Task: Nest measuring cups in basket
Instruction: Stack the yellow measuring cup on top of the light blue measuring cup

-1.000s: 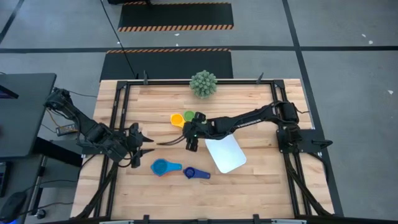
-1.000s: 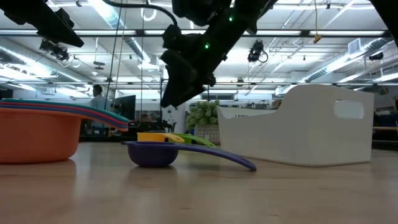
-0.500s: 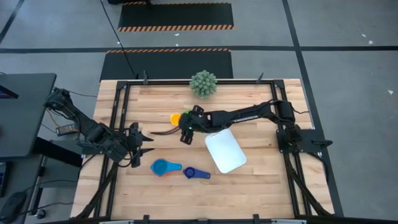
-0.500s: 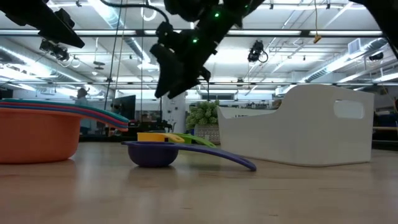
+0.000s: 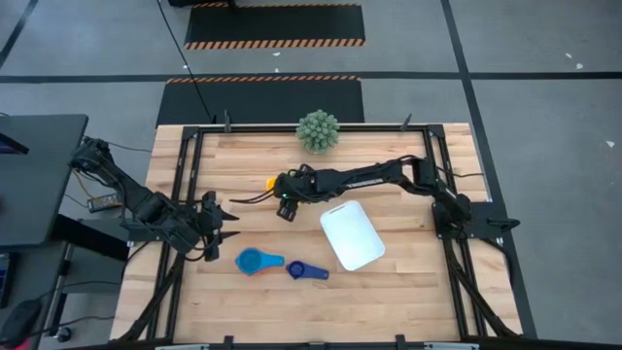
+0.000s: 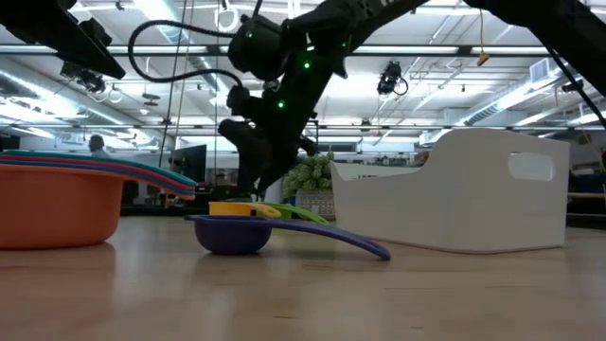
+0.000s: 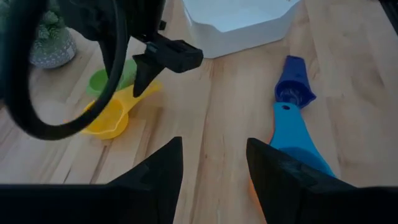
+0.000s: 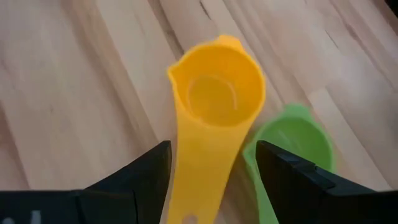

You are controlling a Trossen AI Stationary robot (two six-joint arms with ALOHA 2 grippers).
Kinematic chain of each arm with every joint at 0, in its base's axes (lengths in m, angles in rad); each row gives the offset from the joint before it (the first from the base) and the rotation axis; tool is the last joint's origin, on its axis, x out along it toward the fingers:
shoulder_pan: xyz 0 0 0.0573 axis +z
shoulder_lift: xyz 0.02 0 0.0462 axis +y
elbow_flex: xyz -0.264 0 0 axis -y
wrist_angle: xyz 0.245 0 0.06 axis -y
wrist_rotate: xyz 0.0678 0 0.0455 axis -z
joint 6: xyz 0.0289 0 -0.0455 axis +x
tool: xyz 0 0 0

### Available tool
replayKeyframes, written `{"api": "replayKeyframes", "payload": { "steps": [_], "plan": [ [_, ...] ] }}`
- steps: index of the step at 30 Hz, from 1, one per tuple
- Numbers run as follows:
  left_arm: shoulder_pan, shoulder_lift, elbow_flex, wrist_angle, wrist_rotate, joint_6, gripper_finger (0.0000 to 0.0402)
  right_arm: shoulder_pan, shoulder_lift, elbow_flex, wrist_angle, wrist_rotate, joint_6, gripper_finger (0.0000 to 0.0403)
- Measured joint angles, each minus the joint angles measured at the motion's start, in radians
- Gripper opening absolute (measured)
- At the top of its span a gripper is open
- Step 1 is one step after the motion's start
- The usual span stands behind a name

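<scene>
Nearest the table's front edge, well apart from both grippers: the light blue cup (image 5: 253, 261) with an orange one under it, handle end touching or just beside the dark blue cup (image 5: 309, 271). Just behind and to the right of these, the white basket (image 5: 352, 236), holding nothing visible from above. At the left edge, level with the basket, the left gripper (image 5: 225, 226), parked above the wood with fingers (image 7: 155, 177) parted and nothing between them. Farther back, toward mid-table, the right gripper (image 5: 283, 206), stretched across from the right side and poised above the yellow cup (image 8: 211, 112), jaws spread wide with no contact on the cup. Lying straight ahead of those jaws, the yellow cup's bowl away from the wrist and its flat handle running back toward and between the two fingers (image 8: 127, 177), so long axis in line with the gripper's reach rather than across it. Touching or just beside the yellow cup, a green cup (image 8: 292, 140), on the side toward the right edge. Right arm plainly the nearer to this pair; likely next a descent to pinch the yellow handle, with care not to catch the green neighbour. Farthest back, by the rear rail, a spiky green plant (image 5: 318, 130).
</scene>
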Motion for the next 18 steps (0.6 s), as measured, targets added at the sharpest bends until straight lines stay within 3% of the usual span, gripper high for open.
{"api": "replayKeyframes", "payload": {
  "steps": [18],
  "plan": [
    [0.000,0.000,0.000,-0.005,0.000,-0.006,0.0182,0.002,0.071,-0.004,-0.014,-0.089,-0.004,0.0239]
  ]
}}
